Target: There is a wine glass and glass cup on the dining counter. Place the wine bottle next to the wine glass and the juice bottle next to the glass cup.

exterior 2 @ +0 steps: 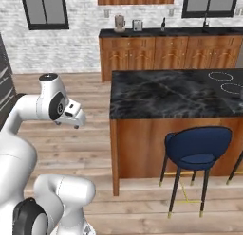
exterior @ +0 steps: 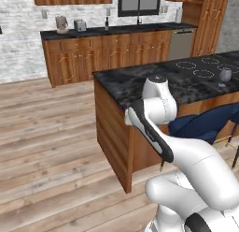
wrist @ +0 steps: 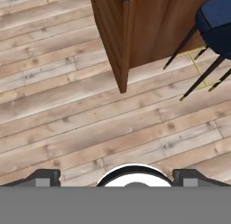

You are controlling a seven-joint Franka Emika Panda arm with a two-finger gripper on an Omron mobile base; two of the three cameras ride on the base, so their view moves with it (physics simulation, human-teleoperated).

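The dining counter [exterior: 140,79] [exterior 2: 156,94] is the island with the black marble top, and one wooden corner of it [wrist: 113,42] shows in the hand view. A greyish glass cup [exterior: 225,74] stands on it near the cooktop rings. On the far back counter stands the slim dark wine bottle [exterior: 107,23] [exterior 2: 163,24]. My gripper [wrist: 116,178] hangs over the wood floor in front of the island corner. It is open, with nothing between its fingertips [wrist: 45,175]. The wine glass and the juice bottle are out of view.
A blue stool [exterior 2: 197,149] [exterior: 205,123] [wrist: 216,20] stands at the island's near side. A toaster [exterior: 80,25] and a kettle [exterior: 61,24] sit on the back counter [exterior: 116,31]. Wood floor [exterior: 46,133] stretches left of the island.
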